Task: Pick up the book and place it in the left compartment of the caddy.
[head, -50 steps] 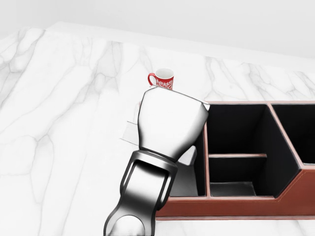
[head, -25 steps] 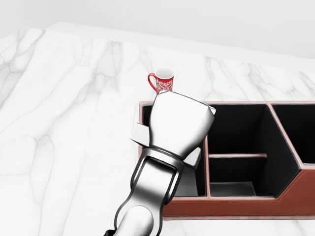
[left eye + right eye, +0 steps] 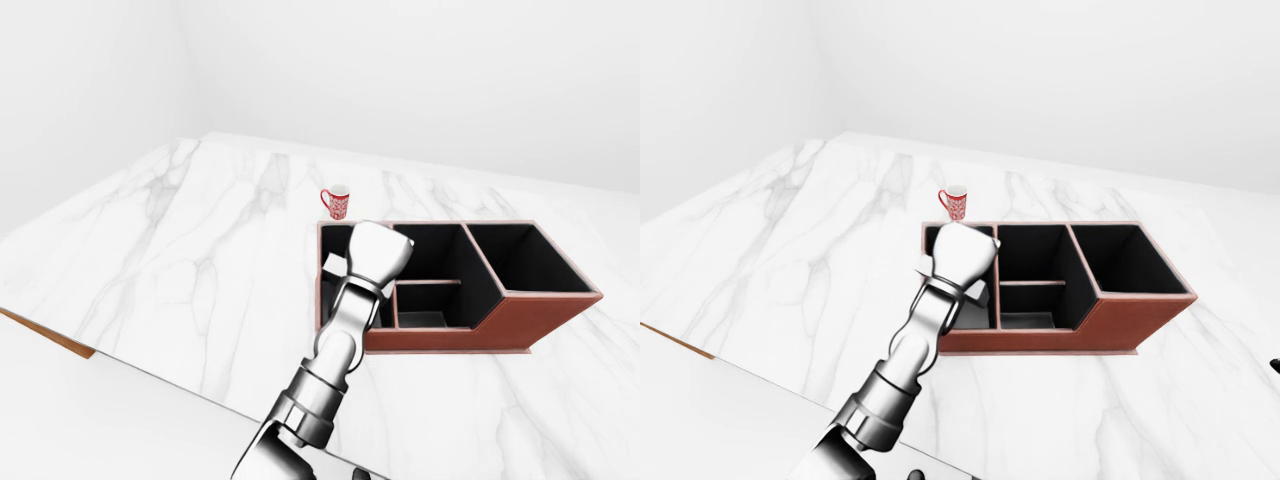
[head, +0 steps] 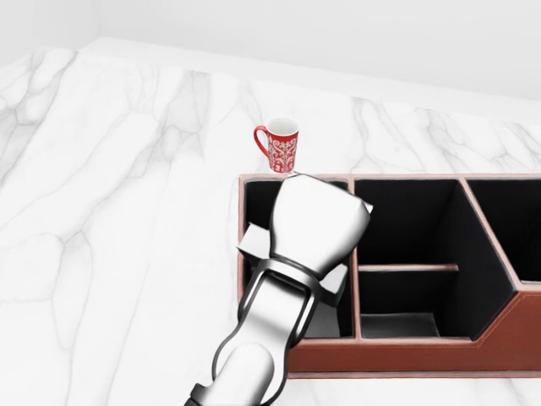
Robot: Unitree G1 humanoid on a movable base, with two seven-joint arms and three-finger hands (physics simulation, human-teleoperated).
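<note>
The left hand [image 4: 317,222] hung over the left compartment of the caddy [image 4: 406,357], its metal back turned to the cameras, so whether the fingers were spread or clamped could not be told. Pale flat edges poking out on either side of the hand looked like the book [image 4: 252,241], apparently carried under the palm and partly down inside that compartment; its lower end was hidden. The right hand was not clearly in view.

To finish the placing well, the book probably wanted lowering straight down, kept clear of the left wall and the divider, and let go only once its bottom edge rested on the compartment floor. The hand should then lift straight up, so as not to drag the book back out or nudge the caddy.

By count: one book, one caddy, one red-patterned mug [image 4: 280,145] standing on the desk [image 4: 118,211] just beyond the caddy's far left corner, and one arm showing.
</note>
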